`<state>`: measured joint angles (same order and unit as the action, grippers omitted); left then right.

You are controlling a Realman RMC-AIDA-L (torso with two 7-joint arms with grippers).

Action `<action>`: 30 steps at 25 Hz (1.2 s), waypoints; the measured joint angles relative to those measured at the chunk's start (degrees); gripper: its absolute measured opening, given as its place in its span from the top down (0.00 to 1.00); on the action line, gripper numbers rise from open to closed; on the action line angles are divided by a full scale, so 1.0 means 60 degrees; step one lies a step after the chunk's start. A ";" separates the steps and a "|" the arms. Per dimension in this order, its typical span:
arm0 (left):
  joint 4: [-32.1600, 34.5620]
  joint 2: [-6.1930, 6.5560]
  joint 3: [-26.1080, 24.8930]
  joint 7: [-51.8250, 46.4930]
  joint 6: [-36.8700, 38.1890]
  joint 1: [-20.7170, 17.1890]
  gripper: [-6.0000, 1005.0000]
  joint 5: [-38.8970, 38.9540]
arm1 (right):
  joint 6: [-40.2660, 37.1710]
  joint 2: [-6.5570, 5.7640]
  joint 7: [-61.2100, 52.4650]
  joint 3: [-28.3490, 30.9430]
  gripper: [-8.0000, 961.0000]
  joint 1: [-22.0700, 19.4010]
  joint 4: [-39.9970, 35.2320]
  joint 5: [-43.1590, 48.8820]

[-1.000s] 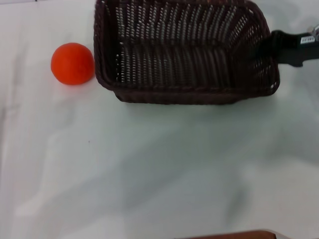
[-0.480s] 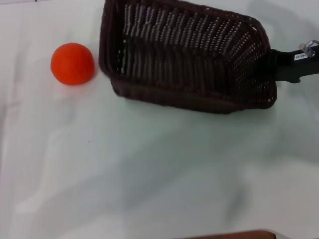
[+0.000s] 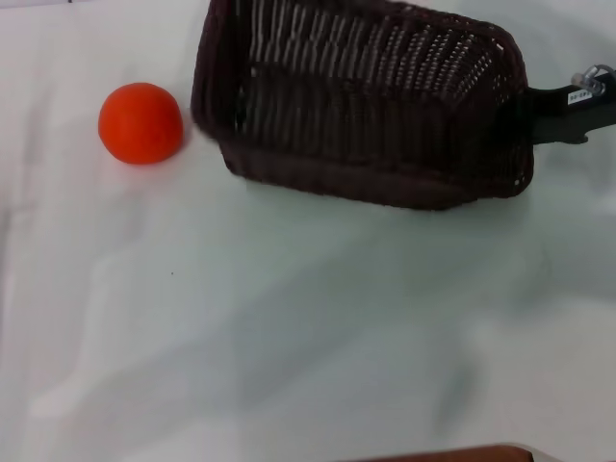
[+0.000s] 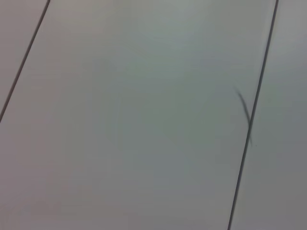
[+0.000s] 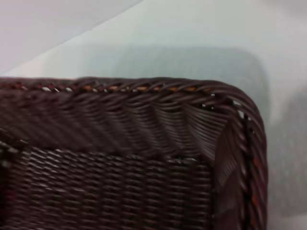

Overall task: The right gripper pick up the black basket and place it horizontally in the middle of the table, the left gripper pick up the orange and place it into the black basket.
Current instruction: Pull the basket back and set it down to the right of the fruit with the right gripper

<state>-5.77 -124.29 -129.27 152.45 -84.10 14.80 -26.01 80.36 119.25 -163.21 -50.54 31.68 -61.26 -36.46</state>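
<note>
At the far part of the table (image 3: 289, 337), the black basket (image 3: 361, 106) hangs tilted, its right end at the right gripper (image 3: 563, 108), which comes in from the right edge of the head view. The gripper's black finger meets the basket's right wall, and the basket seems to be lifted, because its near long side shows from outside and a soft shadow lies on the table under it. So I judge that the jaws are clamped on the basket's rim, though the contact itself is hidden behind the wicker. In the right wrist view only the braided rim and one corner of the basket (image 5: 144, 143) appear, with pale table beyond.

Left of the basket, just beside its left end but not touching, sits the orange (image 3: 141, 122) on the table. The left gripper is not visible in any view; its wrist camera shows only a plain pale surface with thin dark lines, so its jaws cannot be judged.

The risks, in my opinion: the basket is held only by one end, so it may swing or slip out of the grip while it is carried to the middle. Its low left end is near the orange and could knock it, making it roll away. If released while tilted, the basket may land crooked or tip.
</note>
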 joint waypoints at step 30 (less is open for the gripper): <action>0.0037 -0.0013 -0.0002 0.0008 -0.0055 -0.0034 0.13 -0.0001 | -0.0319 -0.0012 0.2188 -0.0882 0.45 0.0993 0.0076 0.0036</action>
<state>-5.54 -124.36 -129.28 152.50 -84.43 14.59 -26.01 78.45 119.17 -150.08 -55.83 37.64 -60.81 -36.24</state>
